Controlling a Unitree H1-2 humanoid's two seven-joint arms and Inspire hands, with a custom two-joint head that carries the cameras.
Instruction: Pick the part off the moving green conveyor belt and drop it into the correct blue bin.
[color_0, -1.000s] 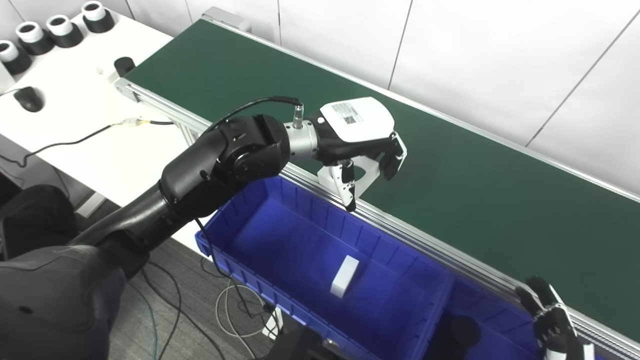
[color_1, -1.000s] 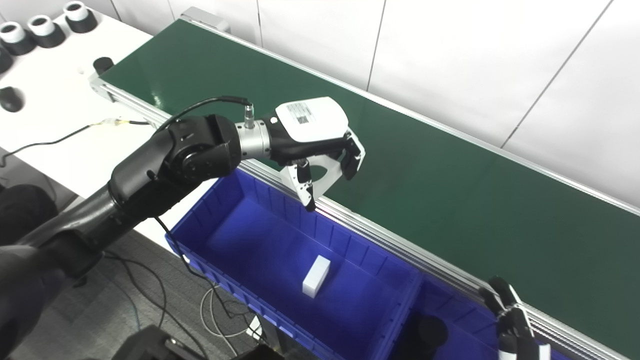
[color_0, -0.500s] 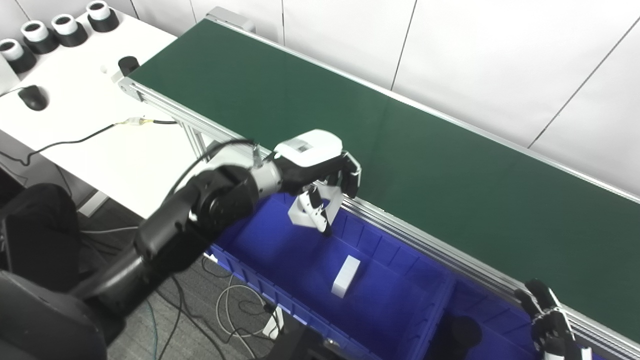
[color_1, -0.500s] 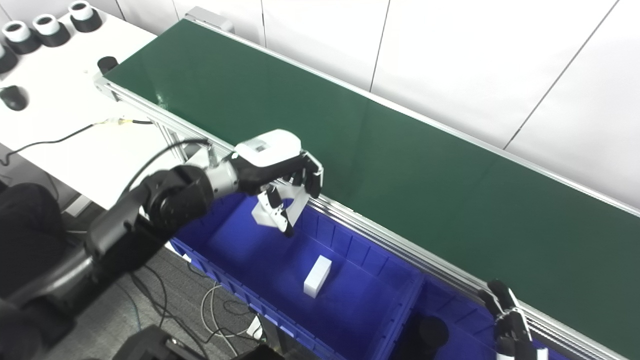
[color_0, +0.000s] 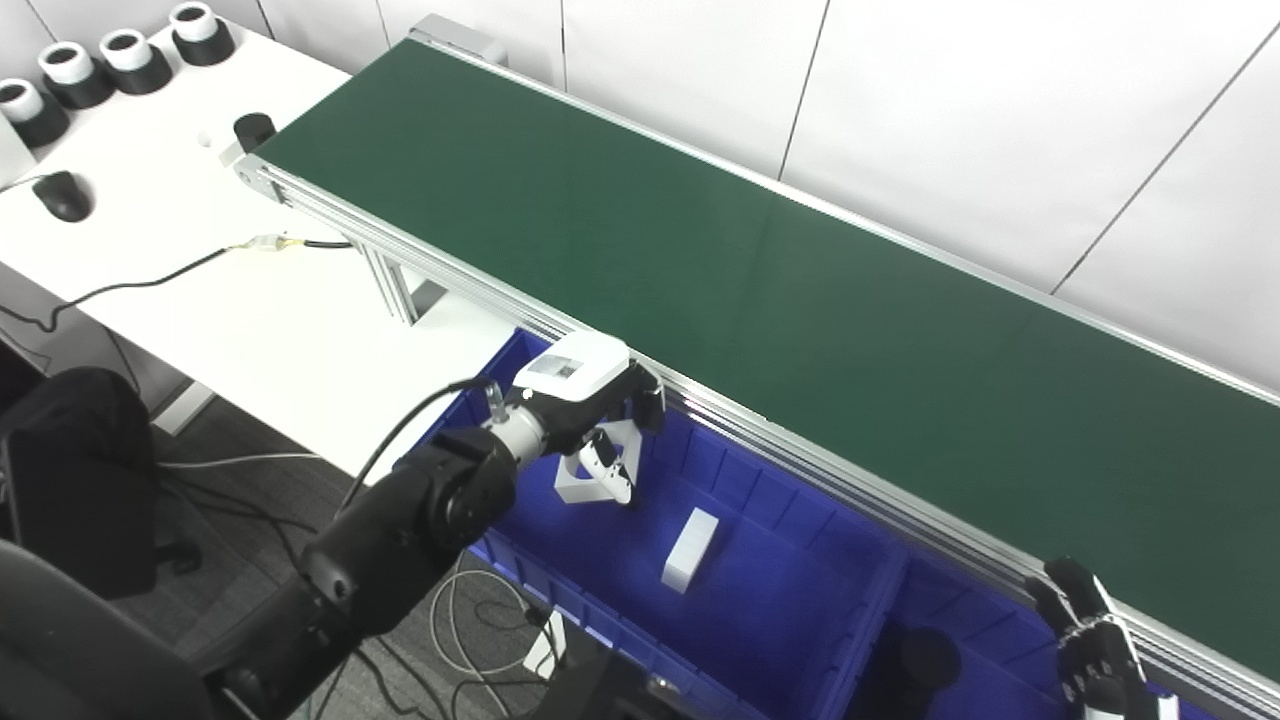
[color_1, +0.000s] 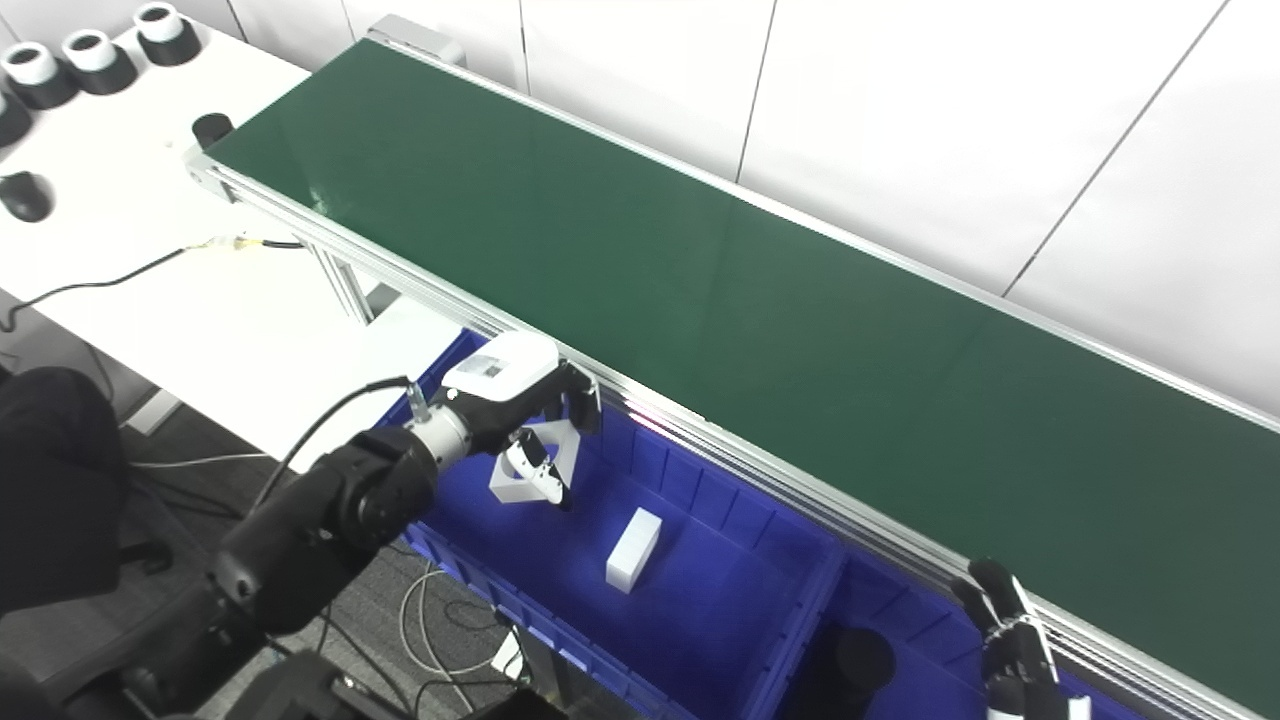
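My left hand (color_0: 590, 395) is shut on a white, open-framed triangular part (color_0: 578, 488) and holds it low inside the left blue bin (color_0: 770, 490), near its far left corner; the part also shows in the right eye view (color_1: 512, 478). A white rectangular block (color_0: 690, 550) lies on the bin floor to the right of the part. The green conveyor belt (color_0: 700, 250) carries nothing. My right hand (color_0: 1095, 645) is at the bottom right by the belt's near rail, fingers extended, holding nothing and partly cut off.
A second blue bin (color_0: 985, 640) adjoins on the right with a black round object (color_0: 925, 655) in it. A white table (color_0: 200, 300) at left holds black-and-white cylinders (color_0: 70, 70), a mouse (color_0: 60, 195) and a cable (color_0: 150, 275). Cables lie on the floor.
My left hand has moved back from the belt's edge and down into the left bin with the white part. The right hand has barely moved.
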